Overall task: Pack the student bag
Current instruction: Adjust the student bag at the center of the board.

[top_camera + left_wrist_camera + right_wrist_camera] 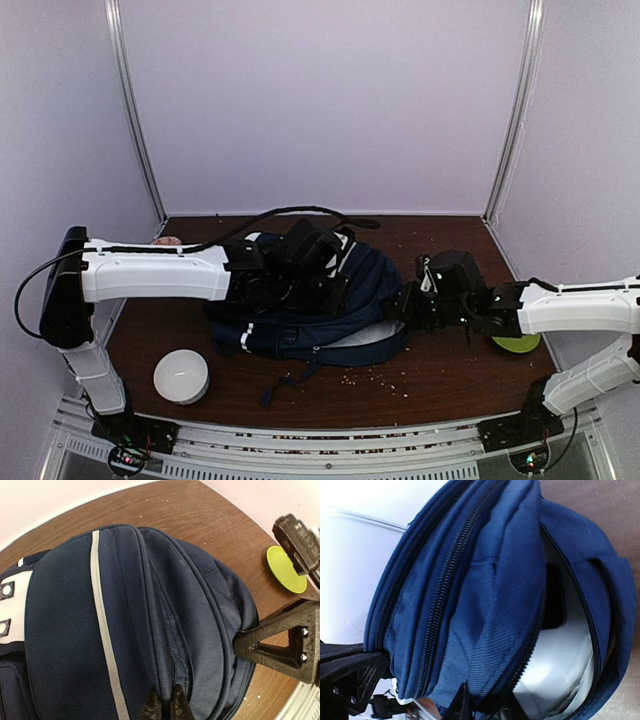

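Navy student bag (365, 285) lies at bench (440, 370) ctr, mouth open twd 3 o'clock. L tool (162, 707) pinched tight on bag fabric by zip. R tool (485, 707), at bag's 3 o'clock, nipped narrow on mouth rim.

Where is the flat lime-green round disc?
Seen from above, the lime-green disc lies on the wooden table's right side, partly under the right arm, right of the navy backpack.
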You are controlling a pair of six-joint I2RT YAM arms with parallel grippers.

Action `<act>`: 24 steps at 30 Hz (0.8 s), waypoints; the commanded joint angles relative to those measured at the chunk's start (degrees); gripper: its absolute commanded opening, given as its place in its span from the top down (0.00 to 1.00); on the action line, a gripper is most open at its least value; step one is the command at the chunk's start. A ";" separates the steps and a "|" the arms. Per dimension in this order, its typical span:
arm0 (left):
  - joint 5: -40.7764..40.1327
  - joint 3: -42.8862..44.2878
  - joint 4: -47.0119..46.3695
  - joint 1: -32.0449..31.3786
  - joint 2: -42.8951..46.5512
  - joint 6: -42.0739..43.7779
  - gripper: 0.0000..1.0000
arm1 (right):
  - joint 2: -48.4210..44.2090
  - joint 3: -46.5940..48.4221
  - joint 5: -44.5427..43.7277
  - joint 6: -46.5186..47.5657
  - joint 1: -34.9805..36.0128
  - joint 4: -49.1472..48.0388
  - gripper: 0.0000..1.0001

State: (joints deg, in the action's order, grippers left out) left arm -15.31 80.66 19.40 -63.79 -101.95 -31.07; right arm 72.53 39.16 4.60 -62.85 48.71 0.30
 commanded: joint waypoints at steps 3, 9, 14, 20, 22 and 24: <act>-4.20 0.15 0.64 1.65 4.27 1.11 1.00 | -2.98 -7.83 -0.27 -0.29 -1.24 -0.95 0.95; -3.85 -0.48 0.29 1.59 5.72 0.60 1.00 | -4.68 -9.99 -1.71 0.31 -2.20 0.96 0.97; -3.63 -1.02 -0.01 1.63 7.06 0.23 1.00 | -6.72 -12.94 -1.27 2.10 -2.71 -1.50 0.85; -2.73 -1.46 -0.55 1.65 9.14 -0.05 1.00 | -9.56 -20.27 4.90 2.59 -4.46 -18.12 0.69; -2.59 -1.71 -0.50 1.65 9.61 -0.05 1.00 | -10.57 -21.02 7.84 3.53 -4.48 -23.90 0.63; -2.50 -2.05 -0.50 1.65 10.11 -0.07 1.00 | -11.62 -20.55 9.17 4.25 -4.49 -26.26 0.57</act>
State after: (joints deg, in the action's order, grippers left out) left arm -14.44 78.74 20.97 -63.59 -96.31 -30.98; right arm 62.63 19.51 10.41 -60.82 44.82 -18.31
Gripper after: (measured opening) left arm 0.041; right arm 0.391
